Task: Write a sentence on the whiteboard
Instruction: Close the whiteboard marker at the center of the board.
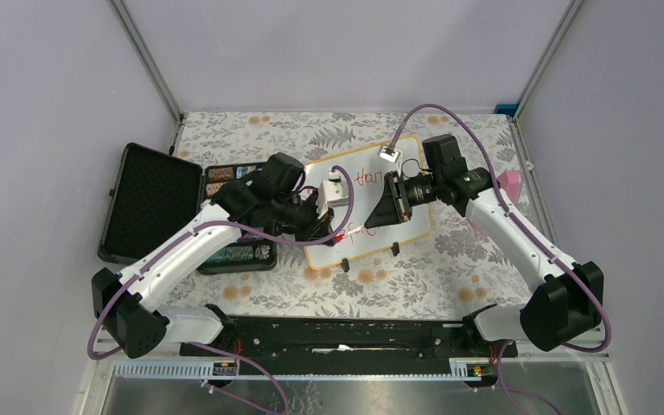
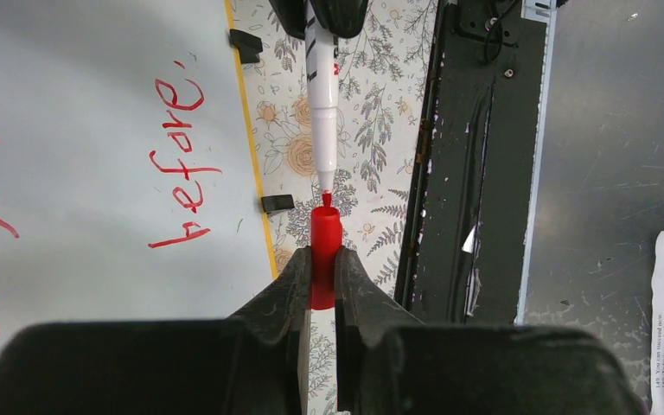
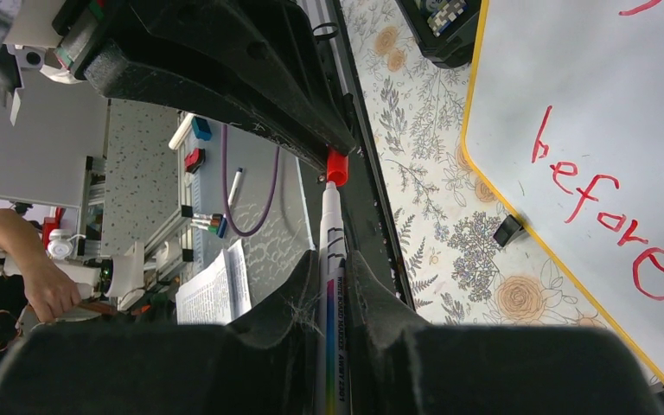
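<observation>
Left pincer (image 2: 324,256): clamped on red cap (image 2: 325,226) | right pincer (image 3: 333,261): clamped on marker (image 3: 332,220), tip at cap mouth | whiteboard (image 2: 86,130): red lettering

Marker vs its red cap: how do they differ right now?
Shape: the red cap is short and solid red; the marker is a long white barrel with black print and a red tip.
Holder: the cap sits pinched in the jaws of the left gripper; the marker sits in those of the right gripper.
Shared: both are held on one line above the whiteboard, tip at the cap's mouth, not pushed home.
</observation>
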You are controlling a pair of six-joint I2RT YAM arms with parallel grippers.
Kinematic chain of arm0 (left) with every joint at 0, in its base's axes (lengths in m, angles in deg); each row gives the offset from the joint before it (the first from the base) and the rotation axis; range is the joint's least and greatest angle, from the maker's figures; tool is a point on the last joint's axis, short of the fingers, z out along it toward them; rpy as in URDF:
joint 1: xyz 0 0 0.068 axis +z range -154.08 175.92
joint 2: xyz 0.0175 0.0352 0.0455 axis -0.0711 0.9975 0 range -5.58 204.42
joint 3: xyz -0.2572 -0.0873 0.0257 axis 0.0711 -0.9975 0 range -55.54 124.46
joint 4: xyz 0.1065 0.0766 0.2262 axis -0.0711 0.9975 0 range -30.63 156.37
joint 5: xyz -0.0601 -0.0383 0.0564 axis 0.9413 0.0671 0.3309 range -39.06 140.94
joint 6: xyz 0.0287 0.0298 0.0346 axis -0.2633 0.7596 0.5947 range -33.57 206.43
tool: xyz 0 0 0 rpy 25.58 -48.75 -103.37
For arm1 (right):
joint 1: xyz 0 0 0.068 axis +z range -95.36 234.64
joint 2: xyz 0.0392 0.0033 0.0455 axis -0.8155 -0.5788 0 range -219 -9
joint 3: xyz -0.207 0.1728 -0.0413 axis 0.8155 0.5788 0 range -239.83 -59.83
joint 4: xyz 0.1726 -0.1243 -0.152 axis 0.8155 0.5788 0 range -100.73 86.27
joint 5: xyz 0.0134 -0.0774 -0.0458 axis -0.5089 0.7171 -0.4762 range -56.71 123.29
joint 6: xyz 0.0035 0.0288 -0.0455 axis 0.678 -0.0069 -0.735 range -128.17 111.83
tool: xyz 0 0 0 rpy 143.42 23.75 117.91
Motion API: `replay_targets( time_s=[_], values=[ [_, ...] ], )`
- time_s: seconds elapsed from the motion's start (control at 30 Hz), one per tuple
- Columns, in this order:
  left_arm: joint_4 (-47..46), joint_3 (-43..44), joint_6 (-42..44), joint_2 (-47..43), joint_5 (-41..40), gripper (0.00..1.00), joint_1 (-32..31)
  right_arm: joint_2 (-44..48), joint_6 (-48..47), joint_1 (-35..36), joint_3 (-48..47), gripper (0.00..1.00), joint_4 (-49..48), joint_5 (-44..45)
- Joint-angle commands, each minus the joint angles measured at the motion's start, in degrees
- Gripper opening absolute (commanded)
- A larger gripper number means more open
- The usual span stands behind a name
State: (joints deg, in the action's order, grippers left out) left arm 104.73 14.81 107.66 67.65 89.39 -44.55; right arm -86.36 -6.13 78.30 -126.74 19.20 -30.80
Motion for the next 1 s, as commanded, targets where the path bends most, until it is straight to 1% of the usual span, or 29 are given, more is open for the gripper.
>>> replay_targets(
  time_s=[0.0,0.47,0.97],
  values=[
    [-2.4,1.9,-0.5,0.2,2.2,0.00,-0.3,0.4,0.2,0.8,-1.8,0.00,-0.4,-1.3],
    [-2.4,1.2,-1.0,-1.3,1.8,0.00,0.6,1.3,-0.3,1.0,-1.5,0.00,-0.2,0.1],
    [-2.4,2.5,-2.0,-0.7,4.8,0.00,0.7,0.3,-0.5,1.2,-1.6,0.00,-0.2,0.3]
  ],
)
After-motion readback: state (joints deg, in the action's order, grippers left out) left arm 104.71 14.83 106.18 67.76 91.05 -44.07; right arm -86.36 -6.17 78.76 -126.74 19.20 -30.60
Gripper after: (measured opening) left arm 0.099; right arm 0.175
